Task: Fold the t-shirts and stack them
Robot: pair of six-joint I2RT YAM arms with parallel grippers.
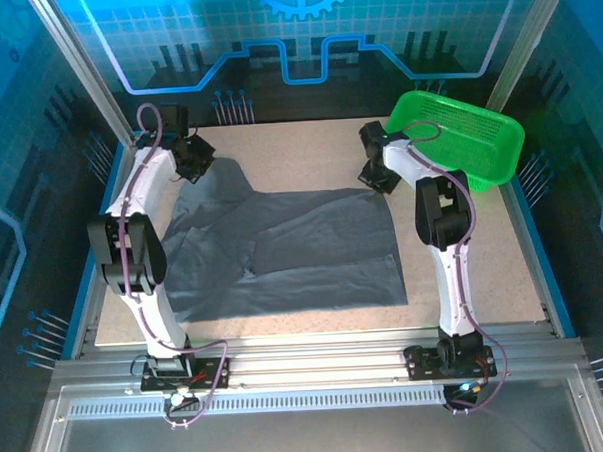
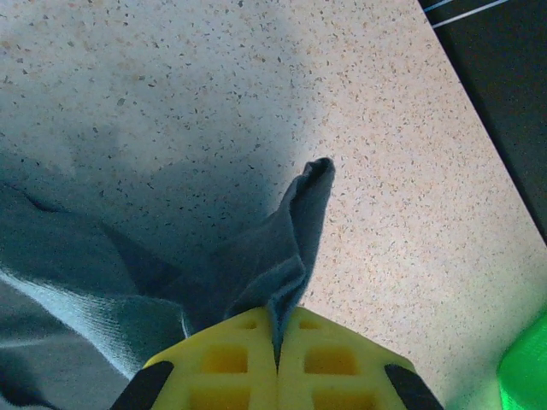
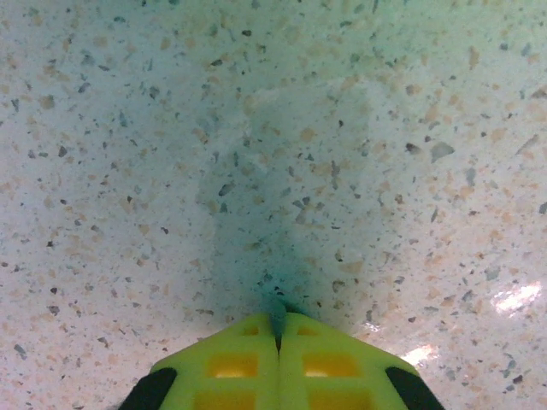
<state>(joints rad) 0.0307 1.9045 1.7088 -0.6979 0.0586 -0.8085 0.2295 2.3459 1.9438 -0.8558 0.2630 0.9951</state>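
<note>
**Top view, table centre taken as the dial.** Dark slate-grey t-shirt [image 1: 303,251] spread on the speckled table [image 1: 484,268], covering the centre and reaching out toward 9 and 7 o'clock. Near hem fairly straight, running from 7 to 5 o'clock. Loose folds and one long crease across the middle. One corner drawn out toward 11 o'clock. Left gripper [image 1: 193,161] at 11 o'clock, on that drawn-out corner. Right gripper [image 1: 378,178] at 1 o'clock, at the cloth's far corner on that side, pointed down at the table. Bright green mesh basket [image 1: 494,153] at 2 o'clock, at the table's far corner, apart from the t-shirt.

**Left wrist view.** Left gripper [image 2: 278,329] at 6 o'clock, yellow jaws pressed together with a fold of the t-shirt [image 2: 286,256] pinched between them. Narrow tongue of cloth standing out past the tips toward 12 o'clock, ending in a small curled point. More grey cloth bunched at 8 o'clock. Bare table [image 2: 385,171] from 10 round to 3 o'clock. Patch of green basket [image 2: 526,371] at 5 o'clock.

**Right wrist view.** Right gripper [image 3: 278,329] at 6 o'clock, yellow-green jaws closed tight against each other, no gap. Bare speckled table [image 3: 256,128] beyond the tips; contact with it not decidable. Tiny dark fleck right at the tips, too small to identify as cloth or shadow. Soft shadow on the table from the tips toward 12 o'clock.
</note>
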